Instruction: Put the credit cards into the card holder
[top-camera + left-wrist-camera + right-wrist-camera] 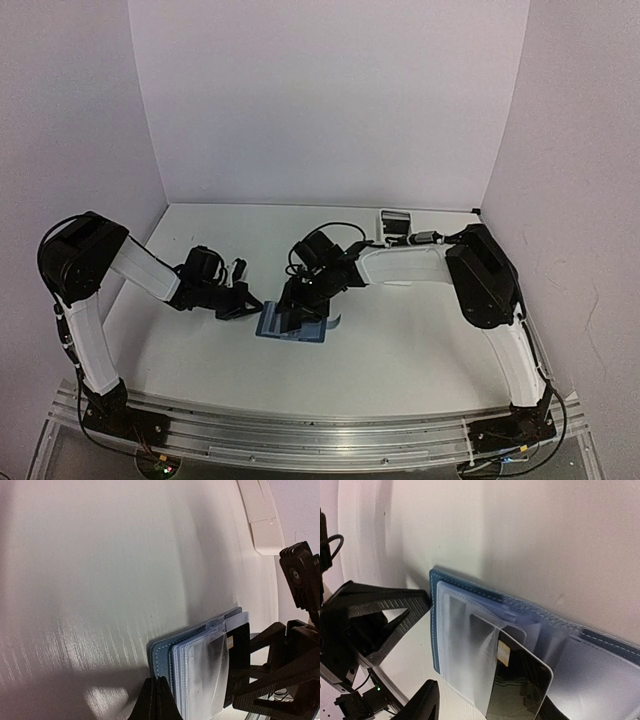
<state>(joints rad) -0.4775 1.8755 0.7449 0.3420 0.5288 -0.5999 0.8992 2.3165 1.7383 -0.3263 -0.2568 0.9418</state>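
Reaching inward, prob. touching card holder (272, 326)

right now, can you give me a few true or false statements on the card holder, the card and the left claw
1. The card holder lies open on the table. True.
2. A dark card with a chip sits partly inside a clear sleeve. True.
3. The left claw is spread wide. False: it is shut, with its tips at the card holder's edge.
4. The white tray touches the card holder. False: it sits apart from it, toward the back wall.
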